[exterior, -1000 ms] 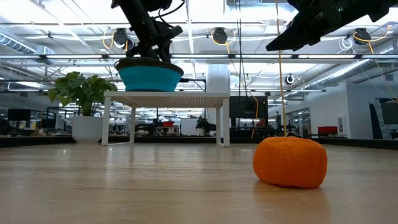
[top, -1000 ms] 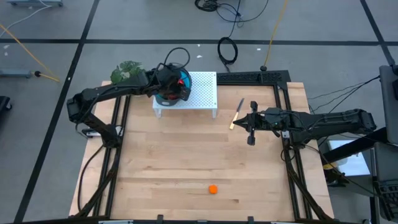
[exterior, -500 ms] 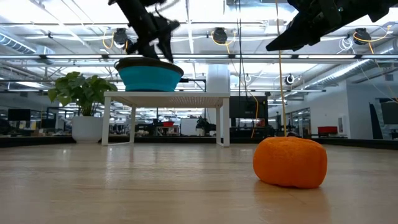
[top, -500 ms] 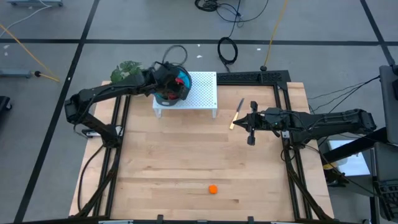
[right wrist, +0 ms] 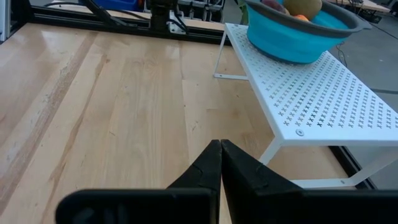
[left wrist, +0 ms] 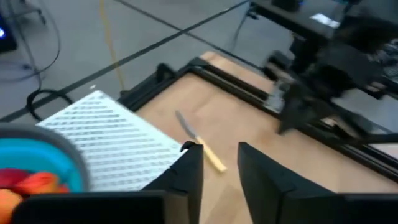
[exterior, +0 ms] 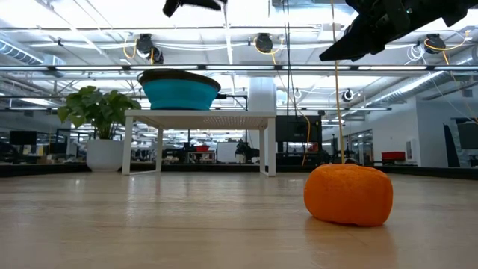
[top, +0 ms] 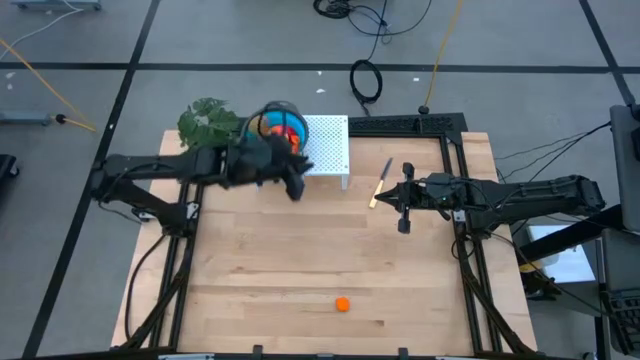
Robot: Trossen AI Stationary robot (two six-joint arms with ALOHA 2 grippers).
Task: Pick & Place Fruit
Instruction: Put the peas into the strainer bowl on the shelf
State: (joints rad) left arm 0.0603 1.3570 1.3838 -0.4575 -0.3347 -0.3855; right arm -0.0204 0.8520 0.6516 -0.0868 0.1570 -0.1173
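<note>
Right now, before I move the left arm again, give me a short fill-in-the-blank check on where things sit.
1. The blue bowl holding fruit stands on the white ____.
2. One orange ball lies alone on the ____.
3. The knife lies beside the ____ gripper.
4. The left gripper holds ____.

Missing words: rack; table; right; nothing

Gripper (left wrist: 219, 163): fingers slightly apart, empty, above the counter (left wrist: 249, 112)
Knife (left wrist: 200, 142): beyond the gripper
Rack (left wrist: 118, 143): beside the knife
Bowl (left wrist: 46, 155): on the rack, holding fruit (left wrist: 28, 184)
</note>
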